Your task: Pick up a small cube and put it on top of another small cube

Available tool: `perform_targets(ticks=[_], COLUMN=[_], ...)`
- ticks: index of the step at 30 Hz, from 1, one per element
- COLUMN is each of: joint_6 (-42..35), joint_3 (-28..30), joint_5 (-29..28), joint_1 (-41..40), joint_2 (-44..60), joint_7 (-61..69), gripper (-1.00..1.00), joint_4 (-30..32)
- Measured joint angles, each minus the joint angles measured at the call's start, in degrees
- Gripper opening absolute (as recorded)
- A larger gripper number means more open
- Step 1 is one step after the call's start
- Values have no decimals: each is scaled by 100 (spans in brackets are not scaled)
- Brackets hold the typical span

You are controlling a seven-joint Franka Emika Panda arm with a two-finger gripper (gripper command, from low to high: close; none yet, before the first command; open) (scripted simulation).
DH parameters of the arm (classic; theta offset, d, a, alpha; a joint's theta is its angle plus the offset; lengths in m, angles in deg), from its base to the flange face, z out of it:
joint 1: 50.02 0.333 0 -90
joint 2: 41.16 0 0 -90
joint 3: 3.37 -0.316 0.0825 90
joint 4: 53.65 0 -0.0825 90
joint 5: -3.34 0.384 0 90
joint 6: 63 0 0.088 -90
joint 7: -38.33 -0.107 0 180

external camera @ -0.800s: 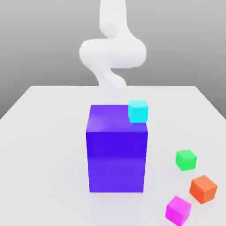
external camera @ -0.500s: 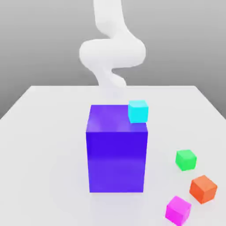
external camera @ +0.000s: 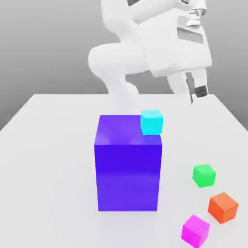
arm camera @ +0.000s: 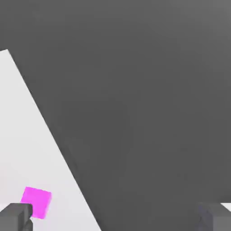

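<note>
Magenta cube (external camera: 195,229) on desk (external camera: 48,145), just beside orange cube (external camera: 223,207), green cube (external camera: 204,175) near past it | risk: descending tool (external camera: 193,94) may nudge orange cube, tight spacing | pose: tool released, fingers spread, empty, high up near desk edge, pointing down with a slight tilt

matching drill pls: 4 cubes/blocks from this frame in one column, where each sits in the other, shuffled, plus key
Things:
1. cyan cube
2. green cube
3. magenta cube
4. big blue block

Places, in the exterior view:
A. on the table, nearest the camera, below the orange cube
B. on the table, between the blue block and the orange cube, farther back than the orange one
C. at the top right corner of the big block
D. standing on the table near its middle

Pairs: 1-C, 2-B, 3-A, 4-D
</note>
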Motion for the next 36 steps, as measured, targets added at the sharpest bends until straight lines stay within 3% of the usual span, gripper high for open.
perform_targets(ticks=[14, 27, 31, 32, 36], joint_6=[556, 1282, 1886, 1997, 1989], joint_3=[-60, -386, -700, -768, -767], joint_5=[496, -264, -61, -9, -7], joint_1=[577, 617, 377, 320, 321], joint_2=[1692, 3036, 3821, 3967, 3966], joint_7=[3390, 5598, 5890, 5933, 5935], gripper=[0, 0, 0, -100, -100], joint_4=[144, 322, 168, 138, 137])
